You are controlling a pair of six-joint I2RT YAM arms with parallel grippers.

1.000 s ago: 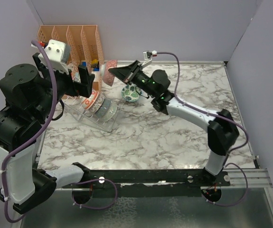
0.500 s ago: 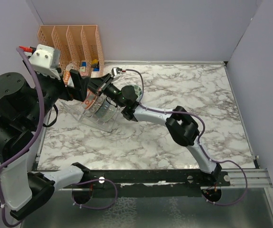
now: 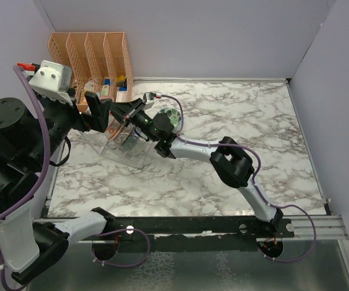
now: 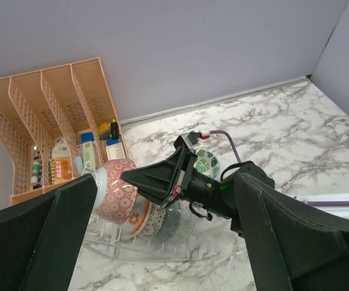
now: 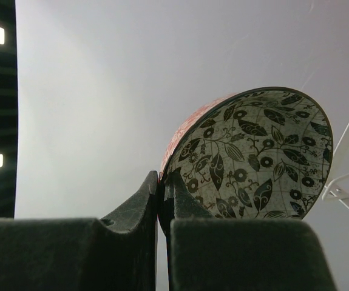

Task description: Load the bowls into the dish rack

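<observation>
**Asker:** What has your right claw got?

**Me:** My right claw [image 5: 162, 185] is pinched almost closed on the rim of the small round red-orange patterned ceramic bowl [image 5: 247, 157]. One finger is on the outside and one is inside, against the black leaf print on its pale lining.

**Asker:** And where is that bowl?

**Me:** It is tipped on its side at the left end of the low clear plastic dish rack [image 4: 122, 247], with its mouth facing my right wrist. Just beside it, other ceramic bowls [image 4: 162, 219] stand on edge among the prongs. The nearest has an orange-patterned band and the ones after it look greyish. I cannot tell whether the red-orange one is seated between prongs.

**Asker:** Your left claw?

**Me:** My left claw [image 4: 165, 179] hangs above the rack with its fingers [image 4: 53, 236] spread wide, holding nothing.

**Asker:** Is anything outside the rack?

**Me:** The small round teal-green patterned ceramic bowl [image 3: 171, 116] sits on the white-and-grey marbled tabletop [image 3: 253, 103]. It is just behind my right arm, near the rack but not in it. The tall orange perforated plastic organizer [image 4: 47, 115] stands in the back-left corner, behind the rack.
</observation>
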